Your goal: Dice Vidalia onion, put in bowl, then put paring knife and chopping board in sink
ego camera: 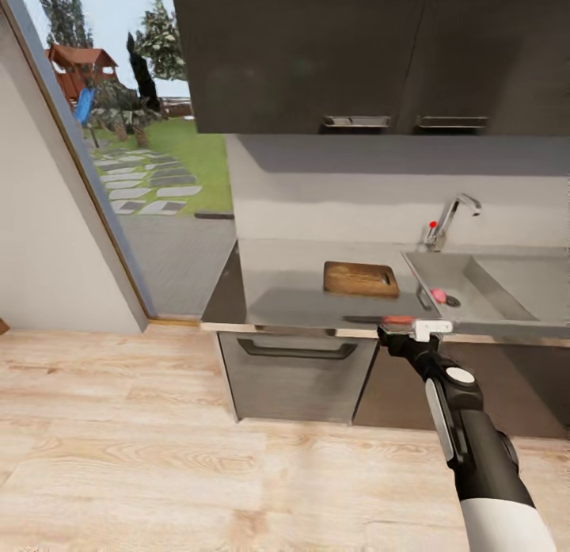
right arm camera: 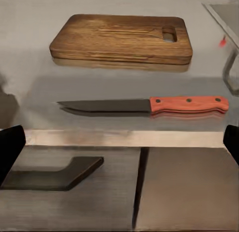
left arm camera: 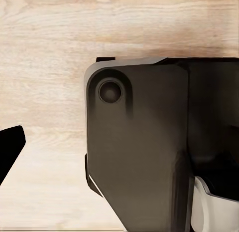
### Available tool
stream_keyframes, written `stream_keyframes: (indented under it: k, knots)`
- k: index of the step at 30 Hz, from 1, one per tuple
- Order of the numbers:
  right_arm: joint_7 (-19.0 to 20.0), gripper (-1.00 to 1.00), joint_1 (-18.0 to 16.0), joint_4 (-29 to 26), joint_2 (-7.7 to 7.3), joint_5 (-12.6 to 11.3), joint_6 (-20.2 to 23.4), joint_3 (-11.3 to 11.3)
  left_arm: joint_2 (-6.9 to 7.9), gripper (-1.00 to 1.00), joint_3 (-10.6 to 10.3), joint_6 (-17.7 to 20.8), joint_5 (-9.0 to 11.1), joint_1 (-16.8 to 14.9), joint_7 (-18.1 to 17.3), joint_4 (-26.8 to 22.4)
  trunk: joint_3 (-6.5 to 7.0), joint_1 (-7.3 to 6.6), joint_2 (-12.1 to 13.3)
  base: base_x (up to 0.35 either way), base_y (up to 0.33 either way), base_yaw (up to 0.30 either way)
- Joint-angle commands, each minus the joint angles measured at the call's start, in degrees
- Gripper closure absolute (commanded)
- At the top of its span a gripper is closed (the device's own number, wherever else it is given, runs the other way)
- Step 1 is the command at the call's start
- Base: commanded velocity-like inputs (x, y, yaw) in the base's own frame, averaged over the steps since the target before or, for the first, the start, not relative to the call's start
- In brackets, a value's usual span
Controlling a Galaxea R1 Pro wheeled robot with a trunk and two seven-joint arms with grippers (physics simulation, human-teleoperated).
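Red-orange and slim, the handle of the paring knife (right arm camera: pixel 149 106) is the obvious place to take hold. The knife lies flat on the countertop (ego camera: pixel 301 298) close to its front edge, blade pointing away from the sink (ego camera: pixel 507 287), with the chopping board (right arm camera: pixel 121 40) a little farther back. The right gripper (ego camera: pixel 412 328) hovers at the counter's front edge just short of the handle; in the right wrist view its dark fingertips (right arm camera: pixel 10 152) sit far apart at the two sides of the picture, so the jaws stand wide. The knife looks light and rigid, yet it lies low on glossy steel and may skid when nudged, so a pinch across the middle of the handle, clear of the blade, seems safest. The Vidalia onion (ego camera: pixel 438 296) rests in the basin beside the drain; small, round and smooth, it would likely roll unless squeezed across its widest part. The left wrist view shows a dark robot body panel (left arm camera: pixel 139 152) above pale wood floor (left arm camera: pixel 45 42), with one black fingertip at the edge, so whether that gripper is open cannot be told.
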Motion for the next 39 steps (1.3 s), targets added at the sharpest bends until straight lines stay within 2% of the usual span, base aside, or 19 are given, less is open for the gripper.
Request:
stream_keyframes:
  k: [1,6,12,15,16,17,20,22,23,25,27,28,33,34,35,39]
  knots:
    - [0.5,-1.0,0.5,-0.6,0.08,0.5,0.3,0.5,0.0,-1.0,0.1,-0.1,0.0,0.0,-0.1,0.0,-0.11,0.0,-0.1,-0.254,0.0,0.0]
    - [0.5,-1.0,3.1,-1.9,0.17,0.5,0.0,2.8,0.0,-1.0,0.2,-0.2,-0.1,0.0,-0.1,-0.2,-0.11,0.0,-0.1,-0.125,0.0,0.0]
    - [0.4,-1.0,8.1,-2.4,0.11,0.9,-3.7,7.8,0.0,-1.0,0.4,-0.2,-0.2,0.0,0.0,-2.1,-0.11,0.0,-0.1,-0.02,0.0,0.0]
    - [0.4,-1.0,10.6,-2.4,0.11,1.4,-4.7,8.6,0.0,-1.0,0.4,-0.1,-0.2,0.0,0.1,-3.5,-0.11,0.0,-0.1,-0.004,0.0,0.0]
    - [0.3,-1.0,12.9,-2.4,0.1,2.0,-5.6,8.8,0.0,-1.0,0.4,-0.1,-0.2,0.0,0.1,-4.5,-0.11,0.0,-0.1,-0.001,0.0,0.0]
    - [0.3,-1.0,13.7,-2.4,0.12,2.3,-6.0,8.9,0.0,-1.0,0.4,-0.1,-0.2,0.0,0.1,-4.9,-0.11,0.0,-0.1,-0.001,0.0,0.0]
    - [0.3,-1.0,19.0,-2.0,0.13,4.3,-10.9,9.1,0.0,-1.0,0.4,0.0,-0.1,0.0,0.2,-8.4,-0.11,0.0,-0.1,0.0,0.0,0.0]
    - [0.4,-1.0,21.3,-0.9,0.12,4.6,-13.2,9.2,0.0,-1.0,0.4,0.1,0.1,0.0,0.3,-9.7,-0.11,0.0,-0.1,0.0,0.0,0.0]
    - [0.4,-1.0,23.4,2.4,0.11,4.8,-17.1,9.2,-0.02,-1.0,0.5,0.1,0.2,0.0,0.3,-10.7,-0.11,0.0,-0.1,0.0,0.0,0.0]
    - [0.4,-1.0,24.2,6.8,0.11,4.9,-21.0,9.2,-0.05,-1.0,0.5,0.1,0.3,0.0,0.3,-10.9,-0.11,0.0,-0.1,0.0,0.0,0.0]
    - [0.3,-1.0,24.9,19.0,0.1,5.1,-31.5,9.1,-0.05,-1.0,0.5,0.0,0.4,0.0,0.2,-11.0,-0.11,0.0,-0.1,0.0,0.0,0.0]
    - [0.2,-1.0,25.0,21.5,0.1,5.2,-33.7,9.1,-0.03,-1.0,0.5,0.0,0.4,0.0,0.2,-10.9,-0.11,0.0,-0.1,0.0,0.0,0.0]
    - [0.2,-1.0,25.1,28.7,0.1,5.2,-37.0,9.0,-0.01,-1.0,0.4,-0.1,0.5,0.0,0.2,-10.8,-0.11,0.0,-0.1,0.0,0.0,0.0]
    - [0.2,-1.0,25.1,36.9,0.09,5.1,-38.1,8.7,0.0,-1.0,0.4,-0.1,0.5,0.0,0.2,-10.3,-0.11,0.0,-0.1,0.0,-0.007,0.0]
    - [0.2,-1.0,25.1,40.3,0.0,5.0,-38.9,8.6,0.0,-1.0,0.4,-0.1,0.5,0.0,0.2,-9.9,-0.11,0.0,-0.1,0.0,-0.052,0.0]
    - [0.0,-1.0,25.2,46.8,-0.12,4.9,-42.6,8.2,0.05,-1.0,0.4,-0.1,0.4,0.0,0.1,-9.3,-0.1,0.0,-0.1,0.0,-0.142,-0.023]
